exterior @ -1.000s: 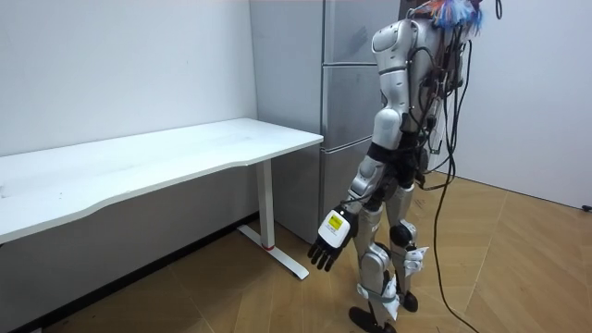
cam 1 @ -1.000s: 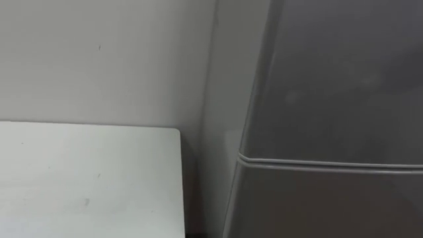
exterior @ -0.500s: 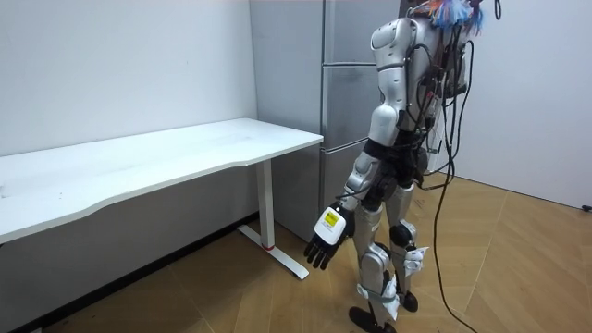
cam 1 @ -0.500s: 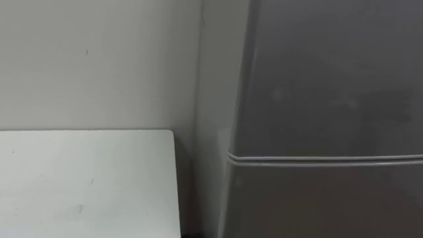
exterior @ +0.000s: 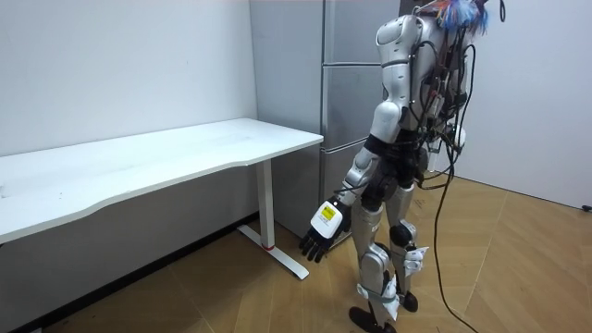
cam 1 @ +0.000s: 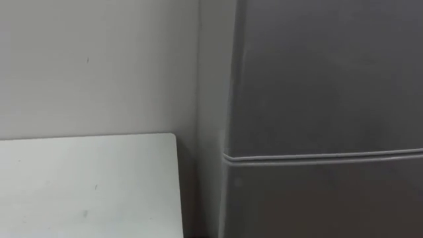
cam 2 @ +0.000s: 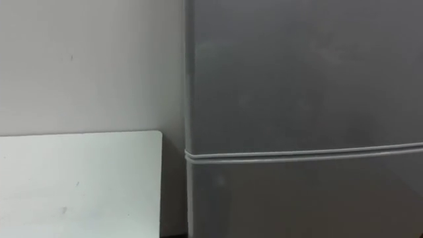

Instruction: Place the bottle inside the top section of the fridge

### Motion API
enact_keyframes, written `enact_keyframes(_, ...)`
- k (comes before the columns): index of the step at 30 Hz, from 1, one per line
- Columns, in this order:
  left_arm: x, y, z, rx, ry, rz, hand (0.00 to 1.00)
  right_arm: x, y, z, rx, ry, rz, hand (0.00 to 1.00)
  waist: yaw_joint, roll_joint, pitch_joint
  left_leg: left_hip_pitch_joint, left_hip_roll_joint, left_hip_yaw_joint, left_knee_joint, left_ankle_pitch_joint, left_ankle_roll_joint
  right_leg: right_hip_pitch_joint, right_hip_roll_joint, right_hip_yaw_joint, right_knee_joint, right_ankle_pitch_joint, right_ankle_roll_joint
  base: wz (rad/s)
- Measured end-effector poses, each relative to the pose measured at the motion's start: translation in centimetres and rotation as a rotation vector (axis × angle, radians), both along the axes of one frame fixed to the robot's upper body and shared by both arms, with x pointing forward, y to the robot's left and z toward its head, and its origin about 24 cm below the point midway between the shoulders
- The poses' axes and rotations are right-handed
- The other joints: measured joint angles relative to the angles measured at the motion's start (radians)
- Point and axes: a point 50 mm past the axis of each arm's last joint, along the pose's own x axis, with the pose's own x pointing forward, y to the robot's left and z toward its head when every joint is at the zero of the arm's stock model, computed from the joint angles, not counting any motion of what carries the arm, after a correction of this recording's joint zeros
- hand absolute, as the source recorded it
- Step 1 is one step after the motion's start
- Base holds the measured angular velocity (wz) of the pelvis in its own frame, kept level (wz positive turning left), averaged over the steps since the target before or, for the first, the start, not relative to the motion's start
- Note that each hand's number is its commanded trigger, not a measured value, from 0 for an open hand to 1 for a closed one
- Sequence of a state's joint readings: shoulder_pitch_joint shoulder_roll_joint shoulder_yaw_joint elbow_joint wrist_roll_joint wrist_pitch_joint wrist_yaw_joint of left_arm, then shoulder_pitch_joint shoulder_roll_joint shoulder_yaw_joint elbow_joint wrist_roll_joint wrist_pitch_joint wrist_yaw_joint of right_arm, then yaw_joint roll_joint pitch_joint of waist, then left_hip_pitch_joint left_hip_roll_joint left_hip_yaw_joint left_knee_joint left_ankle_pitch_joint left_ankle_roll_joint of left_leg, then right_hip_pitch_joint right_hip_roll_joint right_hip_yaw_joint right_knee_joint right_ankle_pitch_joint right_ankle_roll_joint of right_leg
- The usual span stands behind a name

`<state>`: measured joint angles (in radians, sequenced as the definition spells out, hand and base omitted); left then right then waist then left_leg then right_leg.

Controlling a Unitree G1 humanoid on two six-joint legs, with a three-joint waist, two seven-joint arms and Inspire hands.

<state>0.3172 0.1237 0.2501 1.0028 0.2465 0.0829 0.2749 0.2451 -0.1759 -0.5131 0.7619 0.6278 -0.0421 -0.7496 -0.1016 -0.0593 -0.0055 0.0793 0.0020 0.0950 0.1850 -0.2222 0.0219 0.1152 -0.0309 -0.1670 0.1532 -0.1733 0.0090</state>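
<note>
The robot is seen in the room view standing upright on the wood floor [exterior: 518, 268], close in front of the grey fridge [cam 1: 317, 86], w/ the white worktop [cam 1: 86, 188] at its left. The left hand [exterior: 319, 233] is hung low beside the thigh, near the worktop's leg [exterior: 267, 205]; its fingers are held loosely straight and pointed down, w/ nothing pinched or carried. Both fridge doors are seen shut: the upper door [cam 2: 304, 73] and lower door [cam 2: 304, 198] are parted by a thin pale seam [cam 1: 324, 157] across the eye views. The worktop's far right corner is set just beside the fridge's side, against the pale wall [cam 1: 92, 66], a dark gap being left btw. them. Where the bottle is cannot be told.
</note>
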Motion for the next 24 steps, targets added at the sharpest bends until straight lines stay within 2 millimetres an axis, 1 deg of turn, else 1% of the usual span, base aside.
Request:
enact_keyframes(2,-0.1,-0.1,0.0,-0.010,-0.006,0.021,0.00,-0.8,1.1,-1.1,0.055,0.051,0.012,0.00,0.000,0.002,0.0012,0.000,-0.002,0.002,0.001,0.000,0.000,-0.001,-0.001,0.002,-0.001,-0.003,0.001,0.00)
enact_keyframes(3,-0.1,-0.2,-0.1,-0.012,-0.006,0.021,0.00,-1.0,1.3,-1.3,0.064,0.064,0.015,0.00,0.000,0.004,0.0024,0.001,-0.002,0.005,0.002,0.000,0.000,-0.003,-0.001,0.003,-0.002,-0.003,0.001,0.00)
enact_keyframes(5,-0.3,-0.4,-0.1,-0.020,0.001,0.015,0.00,-1.7,2.3,-2.2,0.104,0.117,0.043,0.00,0.002,0.004,0.0025,0.006,-0.002,0.010,0.001,-0.001,0.001,-0.002,-0.002,0.004,-0.002,-0.004,0.003,-0.02)
enact_keyframes(9,-0.4,-0.4,-0.1,-0.025,0.001,0.012,0.00,-2.4,3.4,-3.1,0.165,0.134,0.082,0.00,-0.001,0.008,0.0029,0.013,-0.002,0.008,-0.002,-0.001,0.002,0.003,-0.003,0.001,-0.003,-0.007,0.004,0.00)
enact_keyframes(12,-0.2,-0.5,-0.2,-0.040,-0.008,0.007,0.00,-2.7,4.3,-3.8,0.226,0.146,0.144,0.00,0.006,0.009,0.0025,0.013,-0.005,0.003,-0.004,-0.002,0.002,0.003,-0.005,0.002,-0.002,-0.012,0.005,0.03)
enact_keyframes(16,-0.4,-1.0,-0.4,-0.055,0.002,0.014,0.00,-3.1,5.7,-4.9,0.333,0.183,0.311,0.00,0.033,0.019,-0.0014,0.020,-0.005,0.010,-0.007,-0.002,0.002,0.005,-0.004,0.004,-0.002,-0.013,0.005,-0.03)
enact_keyframes(18,-0.6,-1.2,-0.5,-0.064,0.011,0.019,0.00,-2.9,6.4,-5.3,0.378,0.209,0.415,0.00,0.051,0.023,-0.0009,0.029,-0.004,0.013,-0.017,-0.002,0.002,0.006,-0.003,0.008,-0.003,-0.013,0.005,-0.08)
enact_keyframes(19,-0.8,-1.3,-0.6,-0.072,0.020,0.022,0.00,-2.6,6.9,-5.6,0.406,0.232,0.498,0.00,0.058,0.024,-0.0013,0.036,-0.002,0.016,-0.019,-0.002,0.002,0.010,-0.002,0.016,-0.004,-0.013,0.004,-0.07)
enact_keyframes(20,-0.9,-1.4,-0.6,-0.075,0.029,0.022,0.00,-2.4,7.2,-5.7,0.418,0.239,0.538,0.00,0.061,0.024,-0.0012,0.036,0.001,0.014,-0.019,-0.002,0.001,0.013,-0.002,0.016,-0.005,-0.013,0.004,0.00)
enact_keyframes(22,-1.0,-1.8,-0.9,-0.091,0.055,0.009,0.00,-1.4,8.3,-6.1,0.465,0.253,0.701,0.00,0.076,0.025,-0.0004,0.036,0.000,0.014,-0.016,-0.002,0.001,0.021,-0.002,0.014,-0.006,-0.013,0.004,0.02)
enact_keyframes(24,-0.8,-2.2,-1.0,-0.100,0.057,-0.005,0.00,-0.7,9.2,-6.4,0.499,0.244,0.792,0.00,0.084,0.026,0.0001,0.036,0.000,0.012,-0.014,-0.003,0.001,0.022,-0.003,0.010,-0.006,-0.013,0.004,0.04)
